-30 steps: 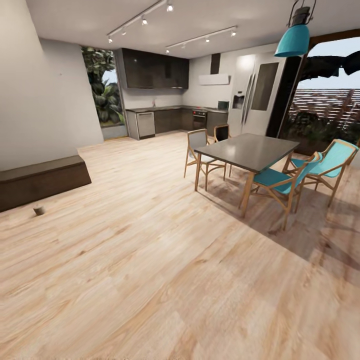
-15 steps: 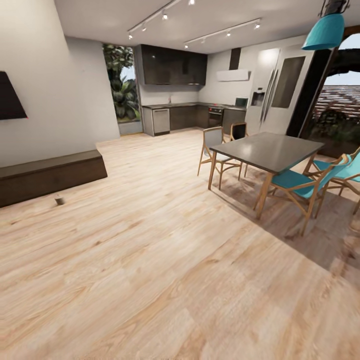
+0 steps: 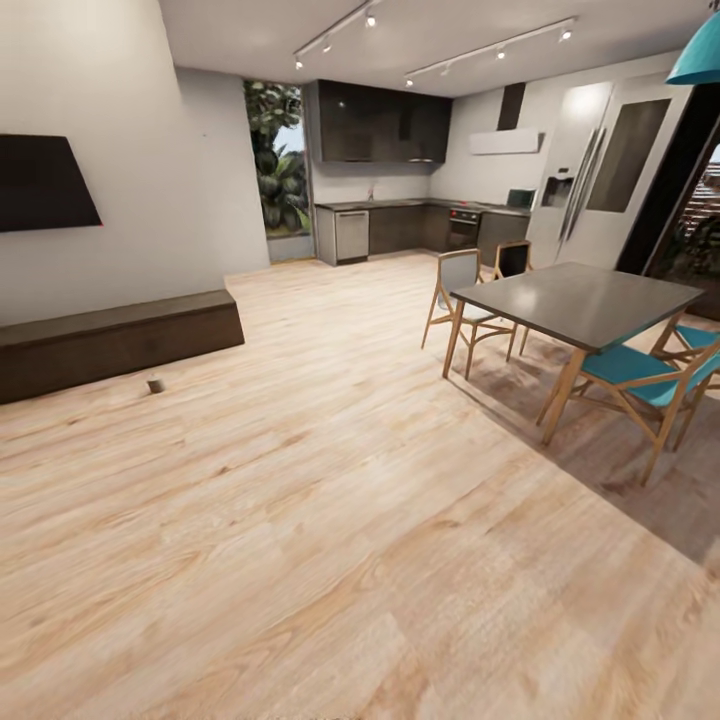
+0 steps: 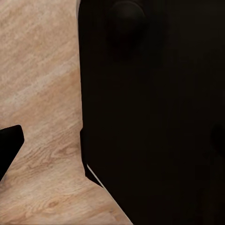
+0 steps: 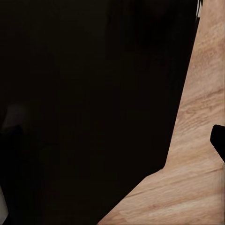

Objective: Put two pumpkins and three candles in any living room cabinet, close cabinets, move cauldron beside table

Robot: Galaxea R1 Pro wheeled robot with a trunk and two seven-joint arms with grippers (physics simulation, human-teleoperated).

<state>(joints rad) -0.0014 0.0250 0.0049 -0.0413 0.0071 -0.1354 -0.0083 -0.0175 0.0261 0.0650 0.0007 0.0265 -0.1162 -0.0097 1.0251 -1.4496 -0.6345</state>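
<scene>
Television (image 3: 45, 183), dark and flat, hangs on the white wall at the upper left of your head view. Below it the cabinet (image 3: 120, 340), a long low dark-brown unit, runs along the wall at mid left, fronts flat and flush, so shut as far as you can see. Just in front of it, on the pale wood floor (image 3: 330, 520), sits one candle (image 3: 156, 386), a small stubby grey-brown cylinder, near the cabinet but not touching it.

Moving right, a tall window with green plants (image 3: 278, 170) shows at upper centre, then the dark kitchen units (image 3: 385, 125) with a steel dishwasher front (image 3: 352, 236) under them. Fridge (image 3: 600, 185), pale and tall, stands at the upper right.

Right of centre you have the dining table (image 3: 580, 300), its grey tabletop bare, on light wood legs. Wood chairs (image 3: 462, 295) stand at its far end, teal-seated chairs (image 3: 640, 385) at its near right side. A teal pendant lamp (image 3: 700, 55) cuts the upper right corner.

Your left wrist view has a large black body across most of the frame with floor beside it and a dark tip at the left edge; left pincer state: cannot tell. Right wrist view is the same, black mass plus a strip of floor at the right edge; right pincer state: cannot tell.
</scene>
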